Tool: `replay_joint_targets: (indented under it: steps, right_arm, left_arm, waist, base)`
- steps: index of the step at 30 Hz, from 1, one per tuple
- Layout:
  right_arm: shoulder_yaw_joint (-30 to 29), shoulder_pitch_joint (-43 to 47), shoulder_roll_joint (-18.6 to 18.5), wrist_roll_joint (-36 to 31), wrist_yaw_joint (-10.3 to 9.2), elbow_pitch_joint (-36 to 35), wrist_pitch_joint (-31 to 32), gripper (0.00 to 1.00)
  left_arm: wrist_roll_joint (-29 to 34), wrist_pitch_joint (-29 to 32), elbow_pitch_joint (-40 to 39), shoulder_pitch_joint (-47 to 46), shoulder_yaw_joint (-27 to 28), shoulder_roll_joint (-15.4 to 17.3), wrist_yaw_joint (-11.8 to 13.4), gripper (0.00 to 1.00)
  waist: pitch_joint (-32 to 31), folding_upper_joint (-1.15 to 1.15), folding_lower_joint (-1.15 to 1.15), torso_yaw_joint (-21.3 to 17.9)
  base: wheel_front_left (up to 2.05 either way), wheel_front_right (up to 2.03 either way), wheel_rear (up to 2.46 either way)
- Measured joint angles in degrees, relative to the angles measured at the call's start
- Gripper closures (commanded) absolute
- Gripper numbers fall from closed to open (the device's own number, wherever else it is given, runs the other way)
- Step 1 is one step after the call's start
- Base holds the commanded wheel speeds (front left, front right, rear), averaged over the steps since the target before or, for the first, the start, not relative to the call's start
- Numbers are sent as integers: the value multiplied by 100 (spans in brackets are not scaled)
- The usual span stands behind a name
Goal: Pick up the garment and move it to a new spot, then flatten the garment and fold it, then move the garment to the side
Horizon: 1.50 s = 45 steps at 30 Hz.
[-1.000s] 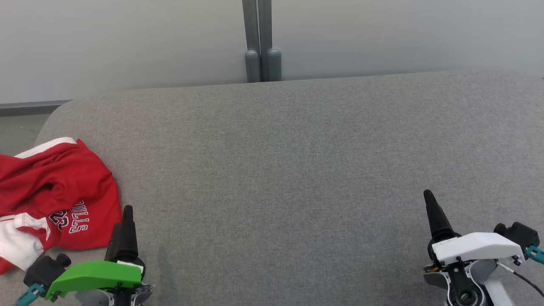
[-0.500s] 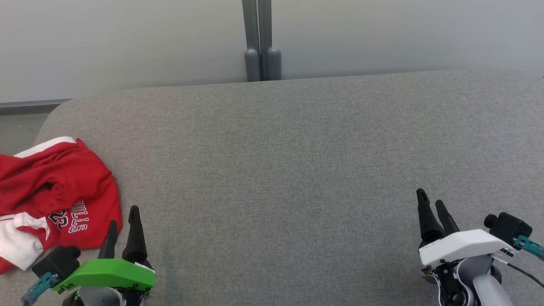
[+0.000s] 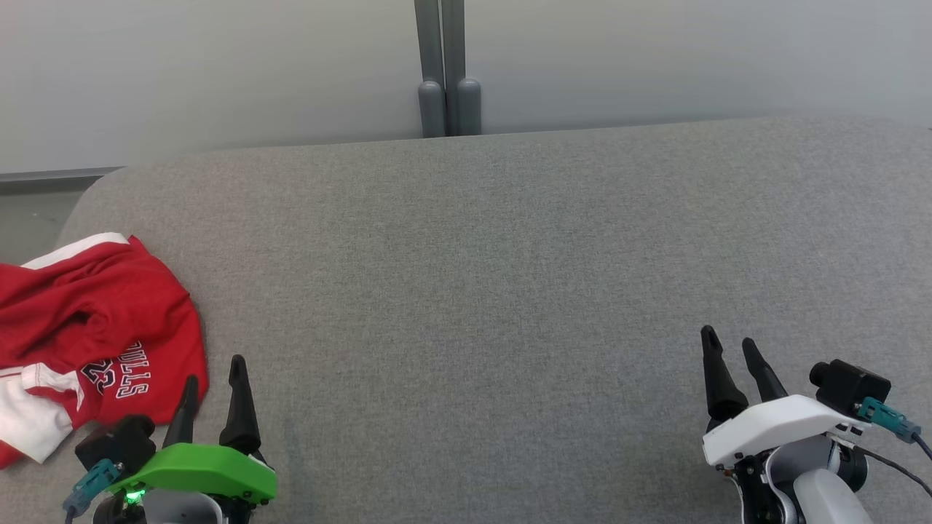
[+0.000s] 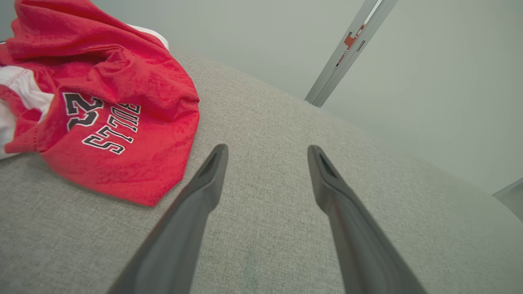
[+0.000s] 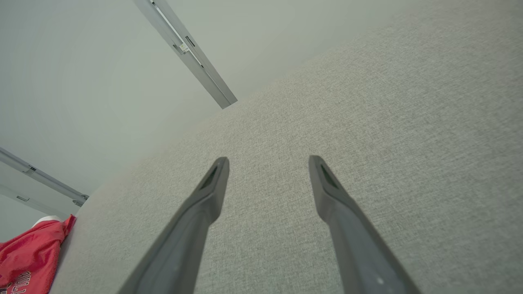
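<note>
Crumpled garment [image 3: 95, 306] beside the spread left tool [image 3: 212, 369] — right tool [image 3: 726, 335] spread too.

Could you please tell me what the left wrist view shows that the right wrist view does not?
In the left wrist view, not the right: the left gripper, open, and the black number on the red garment lying close beside it. In the right wrist view, not the left: the right gripper, open, and two rails low on the pale wall. Both share the garment, the grey padded surface, the wall and a grey post.
</note>
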Motion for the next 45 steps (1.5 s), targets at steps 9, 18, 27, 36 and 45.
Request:
replay_joint_targets:
  steps: [9, 18, 27, 36, 45]
  right_arm:
    - [42, -38, -2, -679, 1, 11, -142, 0]
    - [73, -51, -5, -1254, 1, 64, -258, 0]
    - [64, -60, -9, -1683, 2, 84, -372, 0]
    - [-7, -93, -13, -2072, 10, 94, -477, 0]
    - [-58, -99, -19, -2398, 10, 108, -580, 0]
  left_arm:
    - [604, -145, 44, -9, -54, 35, 114, 0]
    - [1083, -259, 56, -12, -127, 77, 193, 0]
    - [1523, -382, 102, -15, -175, 101, 215, 0]
    - [1974, -475, 168, -54, -183, 110, 243, 0]
    - [2281, -581, 234, -57, -114, 101, 267, 0]
  waist:
    - [7, 0, 0, -5]
    - [1, 0, 0, -7]
    - [-20, 0, 0, -15]
    - [-31, 0, 0, -12]
    - [-20, 0, 0, -11]
  base:
    - [0, 0, 0]
    - [0, 0, 0]
    - [0, 0, 0]
    - [0, 0, 0]
    - [0, 0, 0]
